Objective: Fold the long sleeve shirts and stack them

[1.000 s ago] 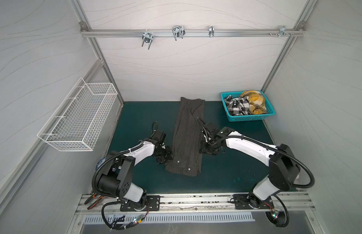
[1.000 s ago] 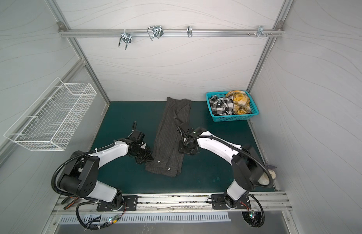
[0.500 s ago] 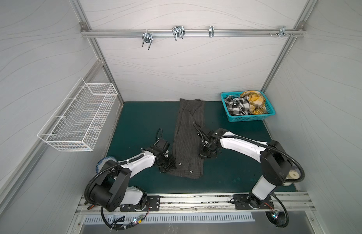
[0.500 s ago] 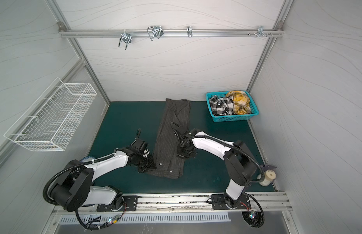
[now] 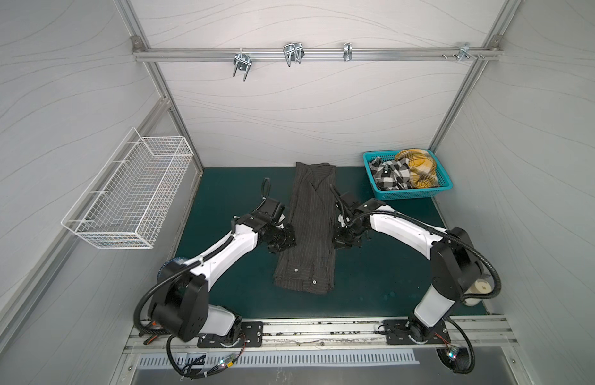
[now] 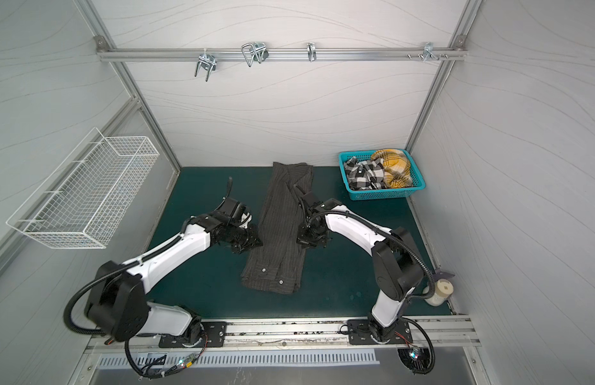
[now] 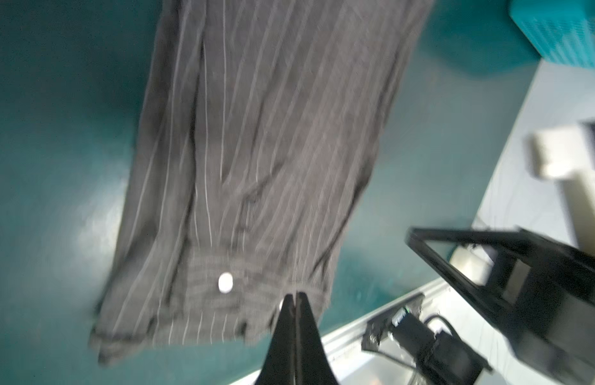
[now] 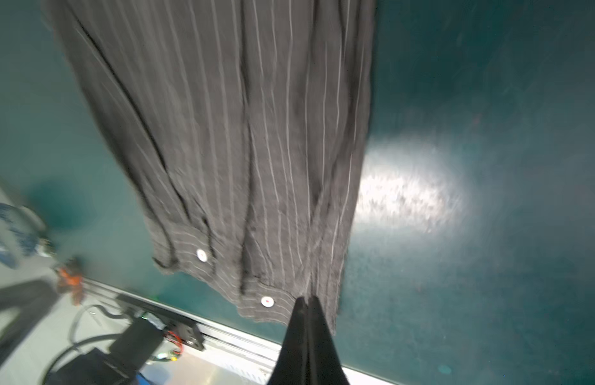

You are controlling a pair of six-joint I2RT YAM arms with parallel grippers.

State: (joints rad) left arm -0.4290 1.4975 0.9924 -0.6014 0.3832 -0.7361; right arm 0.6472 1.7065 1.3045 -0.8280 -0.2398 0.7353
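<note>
Since half a second ago: left gripper (image 5: pixel 278 246) and right gripper (image 5: pixel 343 242) have moved a little farther from the near hem of the pinstripe shirt (image 5: pixel 311 230). The shirt's outline is unchanged.

Green mat (image 5: pixel 382 276): covers the work floor.

Wire basket (image 5: pixel 132 196): on the left wall, well apart from the work.

Pinstripe shirt: a long narrow strip down the middle of the mat, collar at the far end, lying flat in both top views.

Teal basket (image 5: pixel 409 194): far right corner. It holds the black-and-white plaid shirt (image 5: pixel 389 173) and the yellow plaid shirt (image 5: pixel 417 165), both crumpled and touching.

Left gripper: at the strip's left edge, fingers pressed together (image 7: pixel 295 300).

Right gripper: at the strip's right edge, fingers likewise together (image 8: pixel 306 301).

In each wrist view the tip overlaps the hem; cannot tell whether any cloth is nipped.

Buttons (image 5: pixel 295 270): two pale ones near the near hem.
</note>
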